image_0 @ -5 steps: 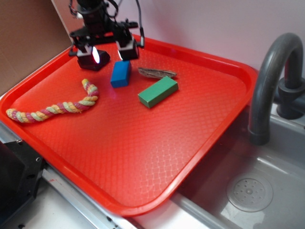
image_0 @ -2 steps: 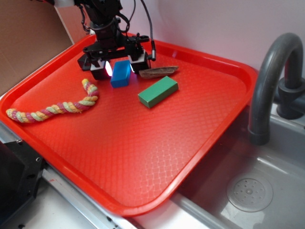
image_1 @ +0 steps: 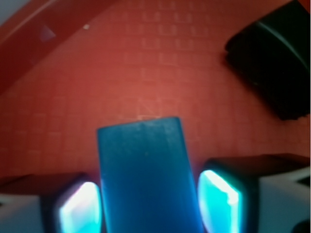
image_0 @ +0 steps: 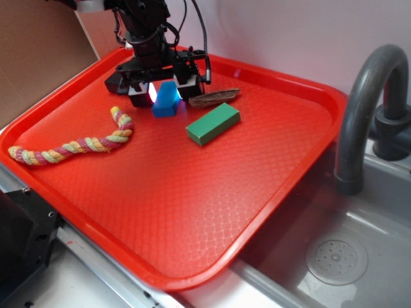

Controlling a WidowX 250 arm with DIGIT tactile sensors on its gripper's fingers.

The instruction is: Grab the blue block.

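The gripper (image_0: 164, 92) is low over the far left part of the red tray (image_0: 270, 192), its two fingers straddling the blue block (image_0: 166, 101). In the wrist view the block (image_1: 148, 177) fills the space between the glowing pads (image_1: 217, 199), with a thin dark line on each side, so the fingers sit right against it or just short of it; the pictures do not settle whether the jaws are pressing on the block or only close beside it. The block rests on the tray floor. Just right of the gripper lies a thin brown stick-like piece (image_0: 214, 97), and near it, toward the tray's middle, a green block (image_0: 213, 123) lies flat, apart from the blue one. A braided rope (image_0: 77, 144) curves along the tray's left side, well apart from the blocks. In the wrist view a black rounded thing (image_1: 272, 73) sits on the tray at upper right. Beyond the tray's right edge stand a grey faucet (image_0: 359, 109) and a sink (image_0: 337, 256) with its drain.
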